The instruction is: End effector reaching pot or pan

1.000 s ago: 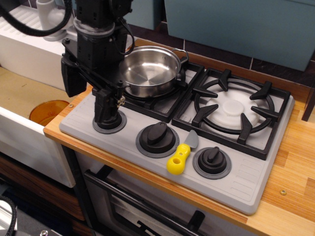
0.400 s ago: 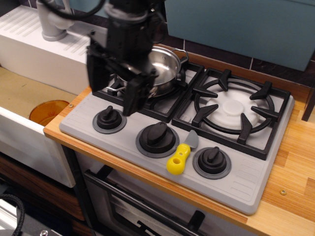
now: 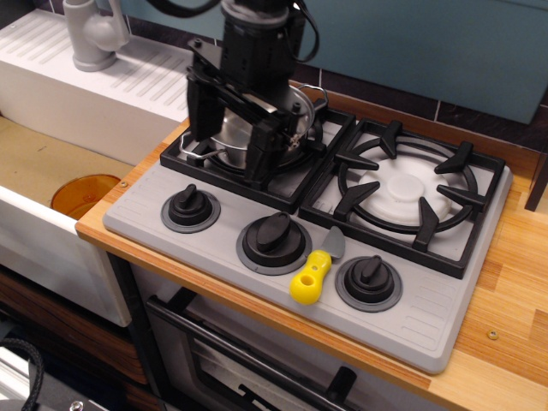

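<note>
The shiny steel pot [image 3: 299,121] sits on the back left burner of the grey toy stove [image 3: 428,317]. One wire handle [image 3: 313,89] shows at its far side and another [image 3: 199,155] at its near left. My black gripper [image 3: 229,144] hangs right over the pot, fingers pointing down and spread apart. One finger [image 3: 199,116] is at the pot's left edge and the other [image 3: 261,158] at its near rim. The gripper is open and holds nothing. Its body hides most of the pot's inside.
Three black knobs [image 3: 190,207] [image 3: 274,240] [image 3: 369,281] line the stove's front. A yellow-handled toy knife [image 3: 312,274] lies between the middle and right knobs. The right burner grate [image 3: 402,188] is bare. A sink with an orange dish [image 3: 84,193] and a grey faucet [image 3: 90,34] lie to the left.
The gripper has risen from the left front knob and moved back and to the right, ending over the pot. The pot, knobs and knife have not moved.
</note>
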`<state>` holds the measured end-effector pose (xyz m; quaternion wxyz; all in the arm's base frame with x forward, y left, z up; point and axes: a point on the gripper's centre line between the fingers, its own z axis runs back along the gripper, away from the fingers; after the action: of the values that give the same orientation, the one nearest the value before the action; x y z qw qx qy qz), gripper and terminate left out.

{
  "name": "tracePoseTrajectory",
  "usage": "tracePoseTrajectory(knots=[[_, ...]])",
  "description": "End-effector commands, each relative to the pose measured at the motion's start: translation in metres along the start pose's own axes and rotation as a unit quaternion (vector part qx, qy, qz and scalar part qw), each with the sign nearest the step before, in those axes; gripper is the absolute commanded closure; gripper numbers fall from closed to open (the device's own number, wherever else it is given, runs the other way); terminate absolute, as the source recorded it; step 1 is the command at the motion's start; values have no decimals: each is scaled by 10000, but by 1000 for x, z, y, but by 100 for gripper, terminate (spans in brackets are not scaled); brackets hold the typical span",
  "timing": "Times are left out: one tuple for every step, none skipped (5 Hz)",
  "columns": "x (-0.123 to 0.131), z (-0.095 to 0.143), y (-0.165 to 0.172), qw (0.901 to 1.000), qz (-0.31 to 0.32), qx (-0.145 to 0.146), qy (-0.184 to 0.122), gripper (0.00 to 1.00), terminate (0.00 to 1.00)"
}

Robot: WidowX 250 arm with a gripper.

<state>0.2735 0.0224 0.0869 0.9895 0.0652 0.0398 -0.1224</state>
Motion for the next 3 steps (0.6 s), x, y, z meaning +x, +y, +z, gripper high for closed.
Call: tracePoseTrajectory(knots=[[19, 6, 14, 9993, -152, 11, -351, 0, 0], [29, 9, 15, 9993, -166, -26, -336, 0, 0], [34, 10, 17, 9991, -255, -41, -345, 0, 0]])
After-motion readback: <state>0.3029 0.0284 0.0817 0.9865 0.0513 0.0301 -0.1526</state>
